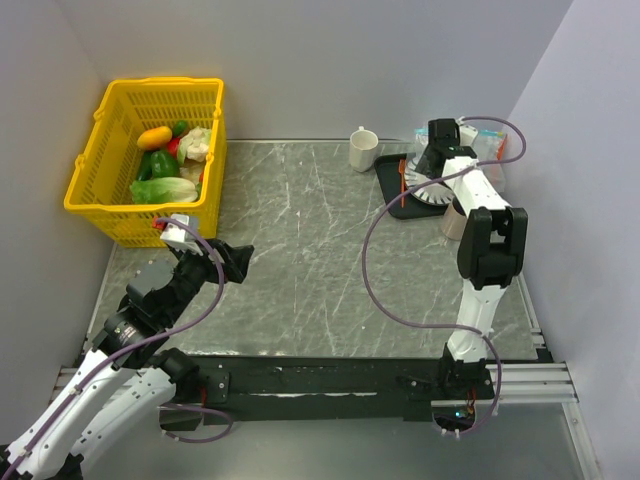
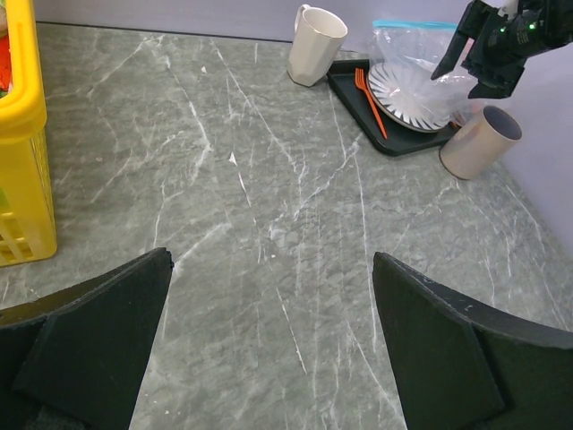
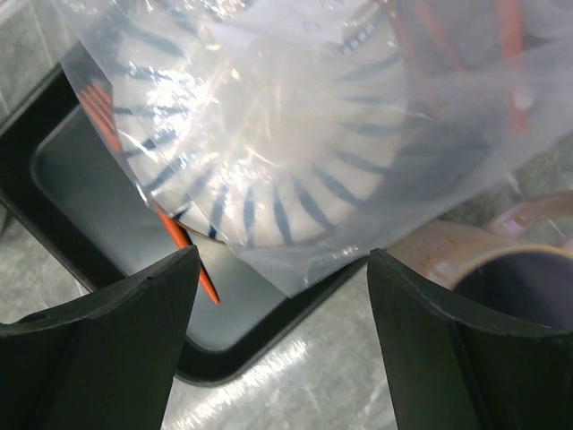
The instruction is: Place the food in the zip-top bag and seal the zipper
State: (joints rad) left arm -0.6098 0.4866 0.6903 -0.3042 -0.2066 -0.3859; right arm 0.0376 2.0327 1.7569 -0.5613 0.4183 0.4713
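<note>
Right tool point(image 3: 282, 260): jaws set wide apart, nothing clamped between them. It hangs over the far right corner of the table point(image 1: 320, 260). I cannot tell whether the fingertips touch anything.

Soft clear plastic zip-top bag point(image 3: 295, 134): lies draped over a round white plate with blue radial stripes point(image 2: 407, 90), just beyond the right tool's fingertips. One bag corner reaches toward the gap between the jaws. The thin teal-blue zipper strip point(image 2: 414, 24) runs along the bag's far edge, toward the back wall.

The plate sits on a flat black rectangular tray point(image 3: 98, 188) with an orange plastic fork point(image 2: 369, 98) beside it. A tan cylindrical cup point(image 2: 479, 141) stands just off the tray's near right corner.

Left tool point(image 2: 270, 260): jaws wide apart, empty, above bare table near the left edge, well apart from the bag.

Yellow plastic basket point(image 1: 120, 120) of toy vegetables sits at the far left corner.
</note>
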